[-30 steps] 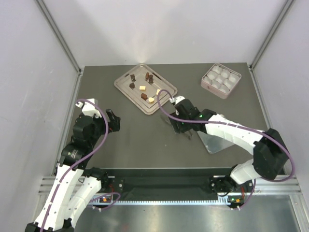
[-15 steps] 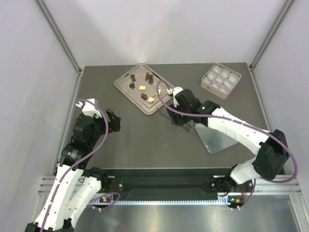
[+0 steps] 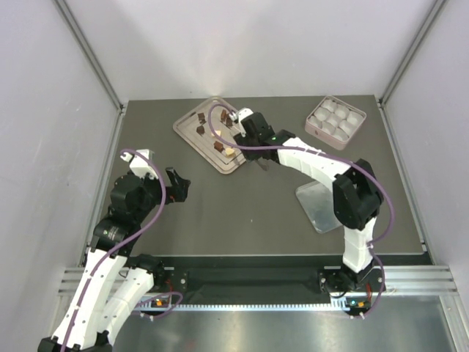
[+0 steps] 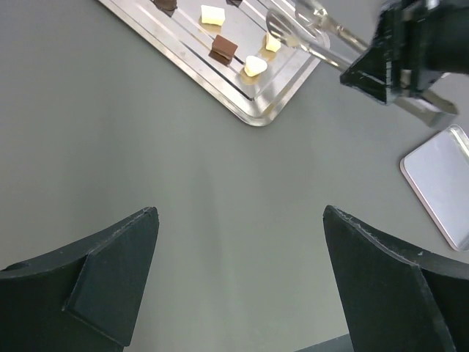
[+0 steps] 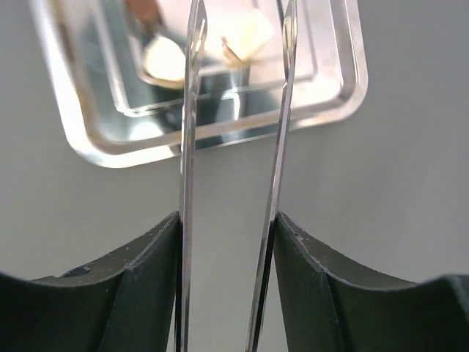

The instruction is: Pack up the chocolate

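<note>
The chocolate, in dark and cream pieces, lies scattered on the metal tray at the far side of the counter. The right claw grips clear tongs, whose blades stand apart and reach over the tray's near edge. A cream piece shows between their tips, though whether they touch it is unclear. The left claw hangs wide open above bare counter, holding nothing. The pink box of white cups sits at the far right, well apart from the tray.
</note>
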You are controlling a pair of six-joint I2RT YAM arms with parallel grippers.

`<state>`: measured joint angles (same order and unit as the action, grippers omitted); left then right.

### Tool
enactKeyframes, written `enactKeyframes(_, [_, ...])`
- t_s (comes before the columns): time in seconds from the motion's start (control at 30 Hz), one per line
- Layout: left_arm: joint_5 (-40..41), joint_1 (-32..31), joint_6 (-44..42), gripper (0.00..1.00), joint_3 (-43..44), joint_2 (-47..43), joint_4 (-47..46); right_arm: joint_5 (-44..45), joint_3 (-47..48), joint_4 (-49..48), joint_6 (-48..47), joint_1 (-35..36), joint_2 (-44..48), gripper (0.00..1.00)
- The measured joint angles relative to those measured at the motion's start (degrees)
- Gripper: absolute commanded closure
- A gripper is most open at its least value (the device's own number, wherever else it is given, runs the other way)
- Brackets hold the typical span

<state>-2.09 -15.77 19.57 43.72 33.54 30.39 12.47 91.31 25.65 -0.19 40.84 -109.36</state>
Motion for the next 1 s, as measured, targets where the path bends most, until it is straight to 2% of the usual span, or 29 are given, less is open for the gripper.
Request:
enactKeyframes(0.17, [0.0, 0.0, 0.0, 0.01, 0.0, 0.2, 0.0, 0.3, 0.4, 0.1, -1.4, -2.3, -3.8, 0.50])
enactKeyframes(0.6, [0.0, 0.0, 0.0, 0.01, 0.0, 0.2, 0.0, -8.7, 2.3, -1.1, -4.0, -6.6, -8.1, 0.50])
enactKeyframes(0.83, [0.0, 0.0, 0.0, 0.01, 0.0, 0.4, 0.0, -11.0, 2.3, -0.9, -4.3, -7.0, -11.1, 0.57])
enactKeyframes(1.0, [0.0, 0.0, 0.0, 0.01, 0.0, 0.4, 0.0, -11.3, 2.3, -1.0, -4.3, -7.3, -11.1, 0.51])
